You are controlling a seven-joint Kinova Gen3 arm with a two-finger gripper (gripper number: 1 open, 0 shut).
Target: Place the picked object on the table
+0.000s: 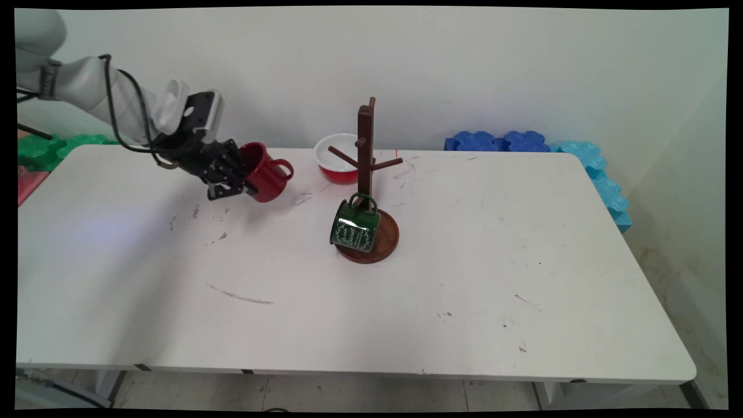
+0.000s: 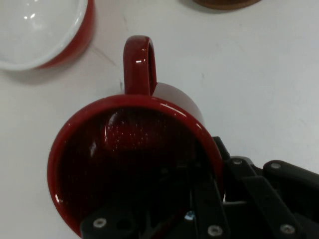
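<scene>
You have the gripper clamped on the red mug's rim, one finger inside. The mug hangs tilted above the table, left of the rack and bowl.

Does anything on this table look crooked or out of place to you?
Only slightly. The green mug hangs tilted from a low peg of the wooden mug tree. The gripper holds the red mug tipped on its side above the table. Nothing looks spilled or broken.
</scene>
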